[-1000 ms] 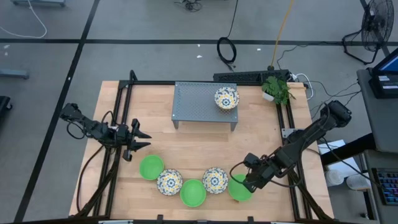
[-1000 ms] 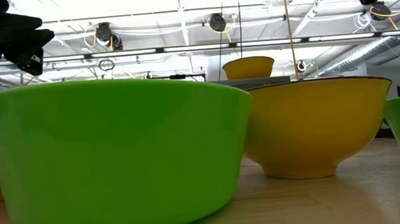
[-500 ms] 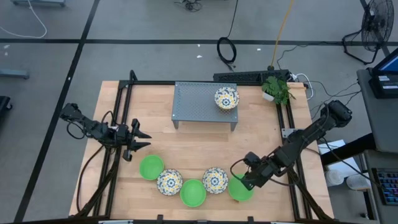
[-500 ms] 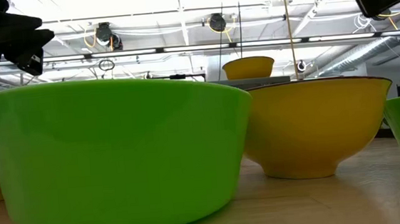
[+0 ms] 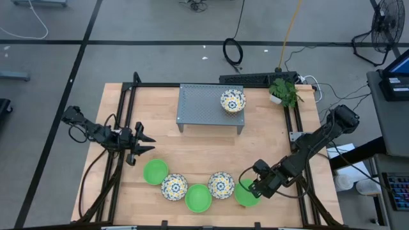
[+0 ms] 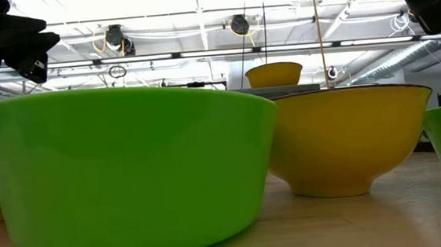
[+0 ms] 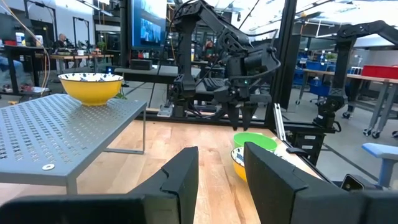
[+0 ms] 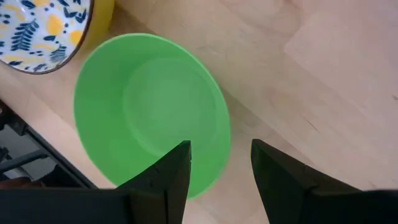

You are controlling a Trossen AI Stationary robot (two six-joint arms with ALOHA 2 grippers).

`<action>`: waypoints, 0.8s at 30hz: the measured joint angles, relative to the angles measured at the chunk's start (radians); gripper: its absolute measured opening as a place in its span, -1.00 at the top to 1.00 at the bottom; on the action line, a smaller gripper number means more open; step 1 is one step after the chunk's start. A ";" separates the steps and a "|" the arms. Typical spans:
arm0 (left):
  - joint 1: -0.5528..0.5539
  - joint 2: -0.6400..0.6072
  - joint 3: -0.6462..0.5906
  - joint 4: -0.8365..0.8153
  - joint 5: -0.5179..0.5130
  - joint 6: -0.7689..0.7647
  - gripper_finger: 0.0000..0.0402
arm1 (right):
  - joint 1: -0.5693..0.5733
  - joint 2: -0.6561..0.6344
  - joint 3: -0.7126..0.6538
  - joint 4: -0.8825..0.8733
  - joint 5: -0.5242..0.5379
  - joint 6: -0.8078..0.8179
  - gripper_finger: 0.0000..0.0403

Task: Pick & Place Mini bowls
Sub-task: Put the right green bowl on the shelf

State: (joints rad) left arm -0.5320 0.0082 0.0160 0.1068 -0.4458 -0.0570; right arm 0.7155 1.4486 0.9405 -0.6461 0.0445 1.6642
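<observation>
Right jaws (image 5: pixel 254 189) parted, coming down over the rim of the rightmost green bowl (image 8: pixel 149 112) at the desk's (image 5: pixel 192 150) front edge. Left jaws (image 5: pixel 144 143) parted, idle over the desk's left side. Four more bowls in the front row: green (image 5: pixel 155 171), floral (image 5: pixel 174 186), green (image 5: pixel 198 197), floral (image 5: pixel 221 184). One floral bowl (image 5: pixel 232 101) on the stand (image 5: pixel 201 107) at the back.

Five bowls (image 5: pixel 199 197) curve along the surface's (image 5: pixel 268 140) front edge; a sixth (image 5: pixel 232 101) sits on the stand (image 5: pixel 201 105) behind.
</observation>
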 joint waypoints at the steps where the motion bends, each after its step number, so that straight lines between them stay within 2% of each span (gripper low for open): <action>1: 0.000 0.000 0.000 0.001 0.000 0.000 0.35 | 0.000 0.009 0.000 0.007 -0.013 0.000 0.23; 7: 0.000 0.000 0.000 -0.001 0.000 0.000 0.35 | 0.000 0.051 0.000 0.027 -0.069 0.003 0.23; 11: 0.000 0.000 0.000 -0.001 0.000 0.000 0.35 | 0.000 0.056 0.000 0.012 -0.099 0.064 0.23; 15: 0.000 0.000 0.000 -0.005 0.000 0.000 0.35 | 0.000 0.056 0.000 -0.001 -0.100 0.115 0.23; 24: 0.000 0.000 0.000 -0.005 0.000 0.000 0.35 | 0.000 0.056 0.000 -0.002 -0.098 0.112 0.23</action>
State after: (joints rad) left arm -0.5318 0.0082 0.0162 0.1013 -0.4458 -0.0570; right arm 0.7155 1.5043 0.9401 -0.6483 -0.0532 1.7764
